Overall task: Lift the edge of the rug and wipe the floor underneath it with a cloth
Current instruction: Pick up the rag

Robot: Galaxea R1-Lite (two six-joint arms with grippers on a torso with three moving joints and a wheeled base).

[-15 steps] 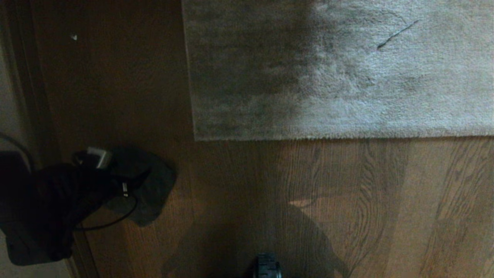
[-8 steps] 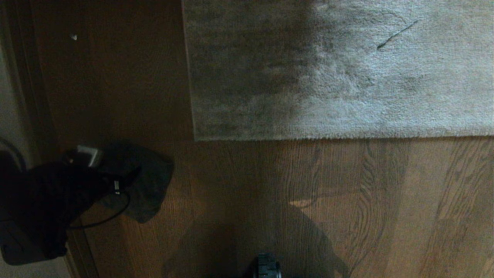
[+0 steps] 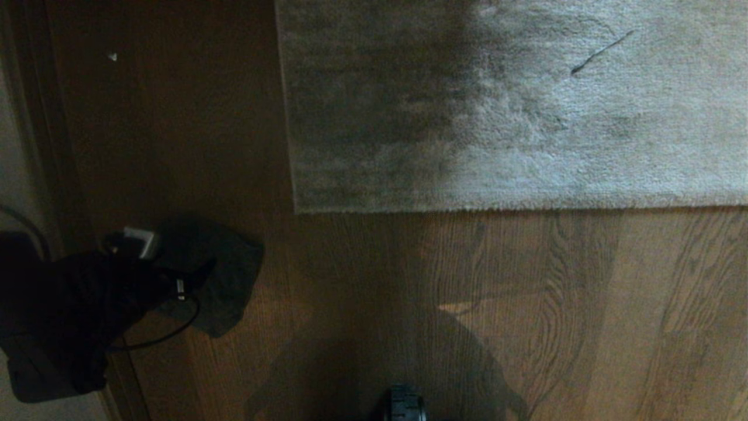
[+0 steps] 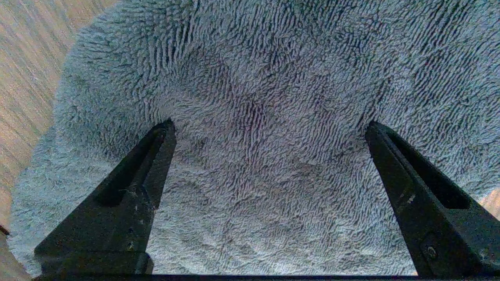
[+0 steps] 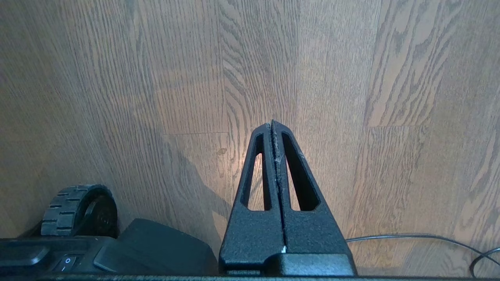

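Left claw [image 4: 269,128] hangs spread wide right over the cloth [image 3: 225,280], which lies on the floor [image 3: 526,304] at about eight o'clock in the head view, unpinched. Right claw [image 5: 272,127] sits pressed together, parked above bare planks. Nothing looks done yet (the rug [image 3: 514,117] lies flat at twelve o'clock): gripping, lifting the hem and wiping all remain.

Rug [image 3: 514,111] flat on floor [image 3: 526,304], far side; cloth [image 3: 228,280] on floor near left, apart from rug.
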